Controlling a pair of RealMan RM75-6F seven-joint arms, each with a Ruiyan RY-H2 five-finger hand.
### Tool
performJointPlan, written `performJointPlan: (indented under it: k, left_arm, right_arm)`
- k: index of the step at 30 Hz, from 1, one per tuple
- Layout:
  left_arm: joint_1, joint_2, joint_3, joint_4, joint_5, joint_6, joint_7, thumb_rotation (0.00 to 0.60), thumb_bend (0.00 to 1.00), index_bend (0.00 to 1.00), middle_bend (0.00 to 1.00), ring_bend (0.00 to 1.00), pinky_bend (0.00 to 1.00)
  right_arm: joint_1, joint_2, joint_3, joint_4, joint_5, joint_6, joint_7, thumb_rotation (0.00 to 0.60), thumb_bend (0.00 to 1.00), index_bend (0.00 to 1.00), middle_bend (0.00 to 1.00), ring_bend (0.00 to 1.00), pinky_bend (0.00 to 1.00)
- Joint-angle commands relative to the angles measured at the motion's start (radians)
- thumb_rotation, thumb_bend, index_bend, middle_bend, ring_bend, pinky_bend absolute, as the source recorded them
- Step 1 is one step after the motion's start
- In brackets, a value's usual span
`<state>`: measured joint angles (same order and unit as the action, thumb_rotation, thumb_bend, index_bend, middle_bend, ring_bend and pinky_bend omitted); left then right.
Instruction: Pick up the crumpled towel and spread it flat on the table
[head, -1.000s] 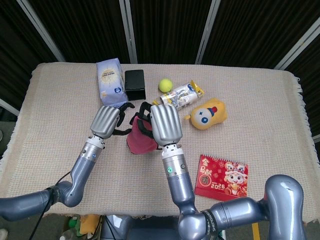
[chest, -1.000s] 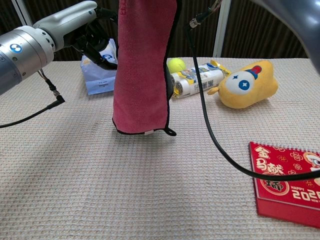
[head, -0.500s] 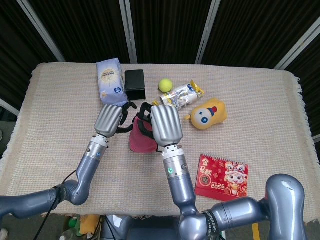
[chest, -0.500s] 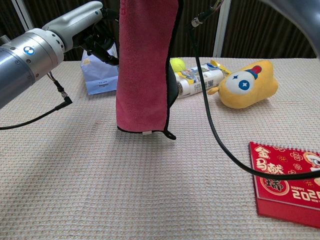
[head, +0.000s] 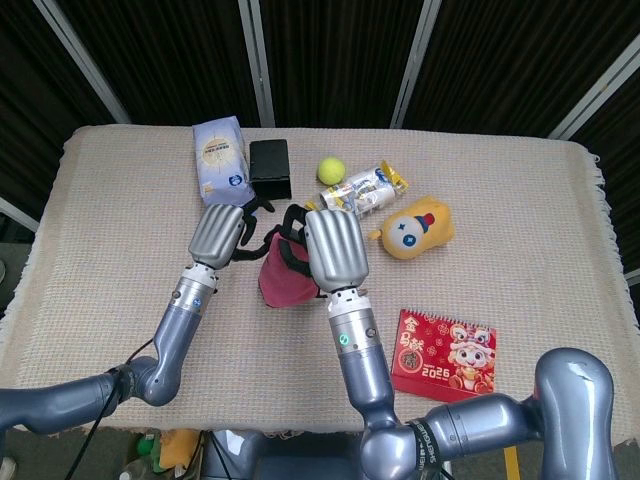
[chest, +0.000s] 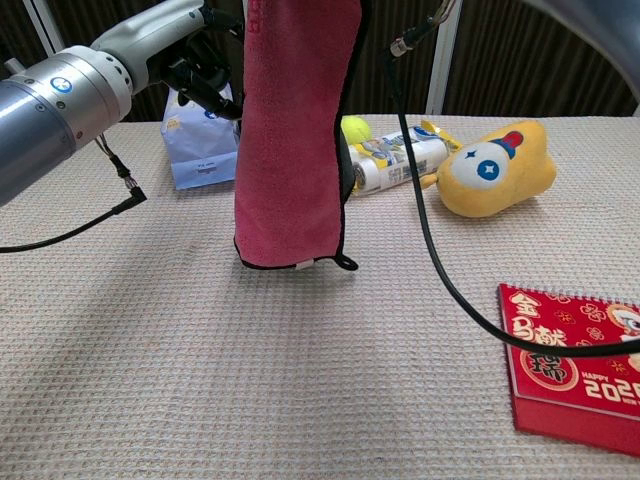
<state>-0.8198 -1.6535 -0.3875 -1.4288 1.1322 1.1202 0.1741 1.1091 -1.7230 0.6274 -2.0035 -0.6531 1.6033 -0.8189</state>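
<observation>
The red towel (head: 283, 283) with dark edging hangs lengthwise from my right hand (head: 333, 248), which grips its top from the side. In the chest view the towel (chest: 290, 140) drapes down in a long fold and its lower edge just meets the table. The right hand itself is out of that frame at the top. My left hand (head: 222, 232) is raised close beside the towel's upper left edge. Its fingers (chest: 205, 70) are spread toward the cloth, and I see nothing held in them.
Behind the towel lie a blue-white bag (head: 222, 160), a black box (head: 270, 167), a tennis ball (head: 331, 169), a snack packet (head: 362, 188) and a yellow plush toy (head: 415, 228). A red calendar (head: 444, 355) lies front right. A black cable (chest: 430, 240) loops down from the right arm.
My left hand has barely moved and is still near the towel's upper left edge. The towel has shifted slightly right, still hanging from the right hand.
</observation>
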Motion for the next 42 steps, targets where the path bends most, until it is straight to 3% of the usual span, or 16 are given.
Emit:
performJointPlan:
  k: [1, 5, 12, 20, 42]
  left_arm:
    - [-0.006, -0.010, 0.001, 0.009, -0.005, 0.001, 0.004, 0.600, 0.19, 0.37, 0.85, 0.77, 0.73]
    - [-0.013, -0.026, -0.001, 0.012, -0.022, -0.001, 0.010, 0.600, 0.20, 0.39, 0.85, 0.77, 0.73]
    - [-0.027, -0.043, -0.010, 0.009, -0.057, -0.012, 0.023, 0.600, 0.35, 0.47, 0.85, 0.77, 0.73]
    - [-0.035, -0.061, -0.009, 0.014, -0.063, -0.012, 0.009, 0.600, 0.38, 0.57, 0.87, 0.78, 0.73]
    - [-0.020, 0.035, -0.011, -0.002, -0.043, 0.003, 0.028, 0.600, 0.39, 0.63, 0.87, 0.78, 0.73]
  right_arm:
    - [0.002, 0.001, -0.001, -0.006, -0.001, 0.003, 0.000, 0.600, 0.58, 0.66, 1.00, 1.00, 0.93]
    - [0.004, 0.002, -0.001, -0.018, -0.001, 0.010, -0.003, 0.600, 0.58, 0.66, 1.00, 1.00, 0.93]
    - [-0.003, 0.010, -0.006, -0.035, 0.004, 0.016, -0.001, 0.600, 0.58, 0.66, 1.00, 1.00, 0.93]
    - [-0.007, 0.020, -0.012, -0.042, 0.007, 0.012, 0.004, 0.600, 0.58, 0.66, 1.00, 1.00, 0.93]
    - [-0.045, 0.072, -0.032, -0.066, 0.018, 0.004, 0.028, 0.600, 0.58, 0.66, 1.00, 1.00, 0.93]
